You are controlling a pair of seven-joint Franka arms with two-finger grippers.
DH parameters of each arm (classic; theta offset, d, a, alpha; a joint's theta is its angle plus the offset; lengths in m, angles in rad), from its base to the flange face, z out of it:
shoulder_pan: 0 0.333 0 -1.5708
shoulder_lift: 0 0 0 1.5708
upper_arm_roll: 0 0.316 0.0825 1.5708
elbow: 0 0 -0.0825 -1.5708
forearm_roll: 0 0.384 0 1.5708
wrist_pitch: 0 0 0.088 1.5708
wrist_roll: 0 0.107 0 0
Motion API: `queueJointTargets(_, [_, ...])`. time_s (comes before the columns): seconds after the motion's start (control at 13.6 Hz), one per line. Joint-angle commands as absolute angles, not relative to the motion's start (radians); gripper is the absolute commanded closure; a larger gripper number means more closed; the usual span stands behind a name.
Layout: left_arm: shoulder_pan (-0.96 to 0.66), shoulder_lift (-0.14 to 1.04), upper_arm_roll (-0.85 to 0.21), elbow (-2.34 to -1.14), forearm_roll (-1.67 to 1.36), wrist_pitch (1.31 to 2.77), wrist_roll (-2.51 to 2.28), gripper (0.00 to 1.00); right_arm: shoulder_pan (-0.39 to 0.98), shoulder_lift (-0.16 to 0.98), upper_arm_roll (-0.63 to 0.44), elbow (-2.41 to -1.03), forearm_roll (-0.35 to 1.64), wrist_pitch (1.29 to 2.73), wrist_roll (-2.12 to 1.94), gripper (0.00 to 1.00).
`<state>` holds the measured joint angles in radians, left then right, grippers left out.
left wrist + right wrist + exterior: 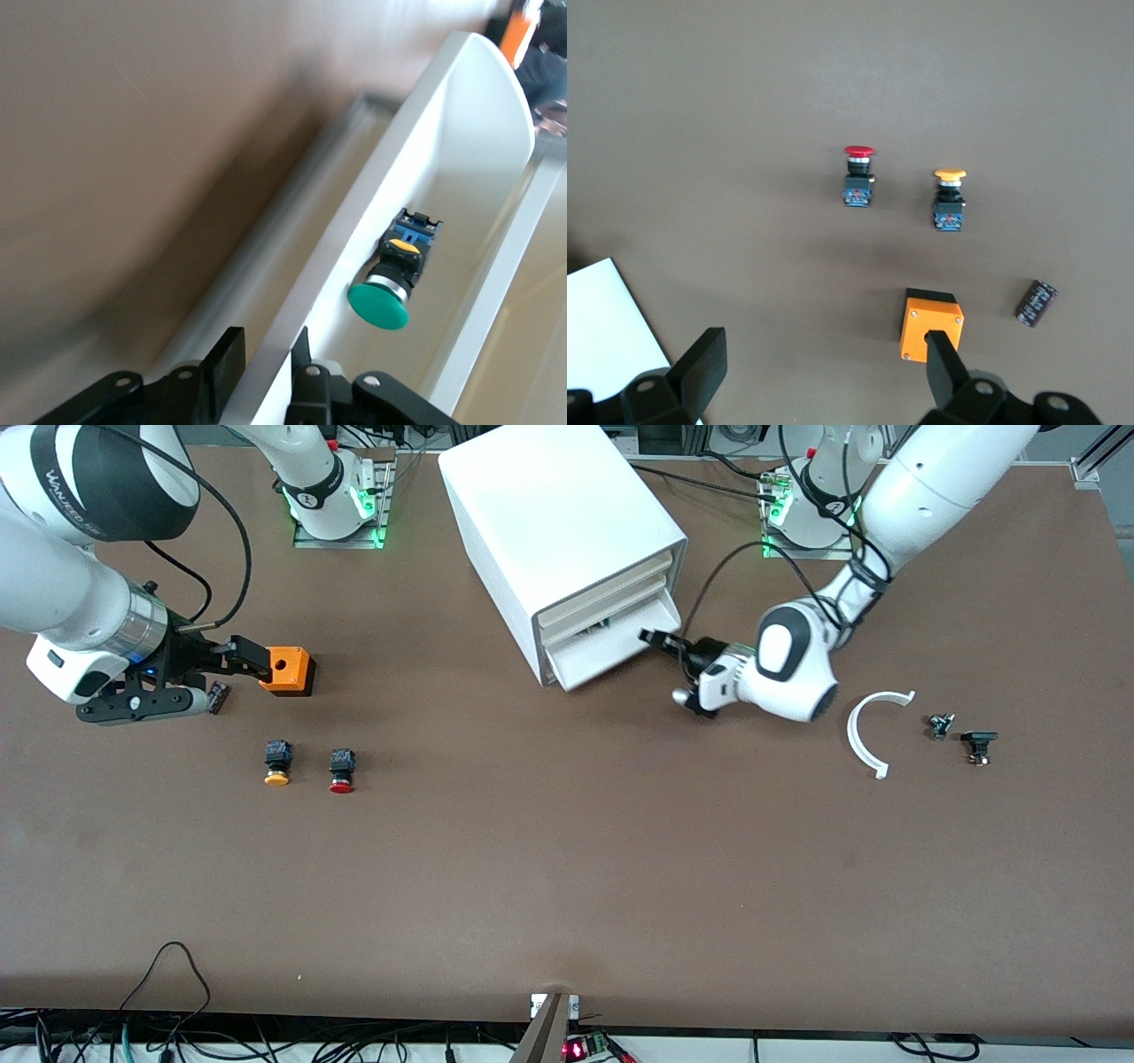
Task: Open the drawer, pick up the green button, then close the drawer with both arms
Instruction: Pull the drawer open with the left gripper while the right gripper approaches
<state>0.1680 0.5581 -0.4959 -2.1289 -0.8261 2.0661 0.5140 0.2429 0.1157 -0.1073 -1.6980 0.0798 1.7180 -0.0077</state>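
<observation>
While right jaws (232, 673) wait wide, left jaws (266, 372) pinch drawer (461, 133) lip.

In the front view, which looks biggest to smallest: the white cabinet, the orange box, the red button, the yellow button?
1. White cabinet
2. Orange box
3. Red button and yellow button: they look alike in size, so no ranking.

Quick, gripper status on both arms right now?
Left gripper: shut on the drawer front lip; the green button lies inside.
Right gripper: open, holding nothing, over the table by the orange box.
</observation>
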Motion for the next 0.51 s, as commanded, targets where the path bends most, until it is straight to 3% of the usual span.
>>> queueJointTargets(0.0, [0.205, 0.538, -0.414, -2.076, -0.706, 2.074, 0.512, 1.00, 0.294, 0.188, -0.112, -1.614, 0.101, 1.710, -0.025, 0.00])
queueJointTargets(0.07, [0.212, 0.538, -0.413, -2.071, -0.706, 2.074, 0.506, 1.00, 0.316, 0.214, -0.112, -1.591, 0.101, 1.710, -0.029, 0.00])
queueJointTargets(0.22, [0.231, 0.526, -0.410, -2.056, -0.704, 2.072, 0.514, 0.02, 0.369, 0.277, -0.107, -1.524, 0.103, 1.713, -0.130, 0.00])
queueJointTargets(0.44, [0.265, 0.470, -0.410, -2.030, -0.707, 2.075, 0.517, 0.00, 0.466, 0.403, -0.106, -1.341, 0.106, 1.712, -0.260, 0.00])
